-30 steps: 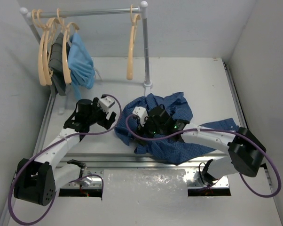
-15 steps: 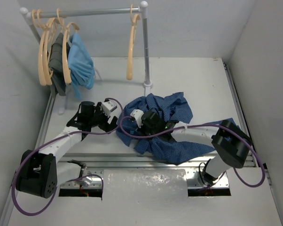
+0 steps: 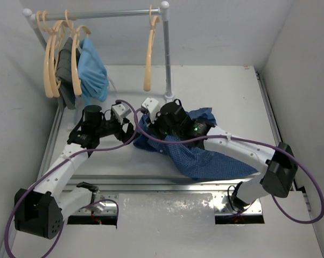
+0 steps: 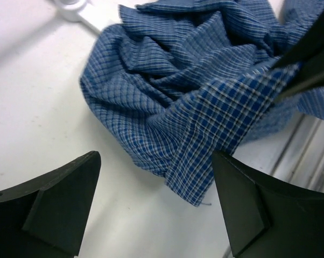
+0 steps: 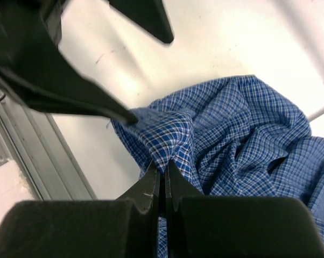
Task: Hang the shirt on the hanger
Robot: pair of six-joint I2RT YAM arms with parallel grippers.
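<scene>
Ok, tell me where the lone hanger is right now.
In the top view the hanger hangs alone at the right end of the rail, beside the upright post, behind the shirt on the table.

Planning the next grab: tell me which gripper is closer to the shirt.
Right. The right gripper is shut on a fold of the shirt; the left gripper hangs open just beside the shirt's edge, gripping nothing.

The left gripper [image 4: 155, 188] is held with jaws spread wide, just left of the right gripper [image 5: 163, 174], which is pinched tight on the shirt [image 5: 243, 129].
</scene>
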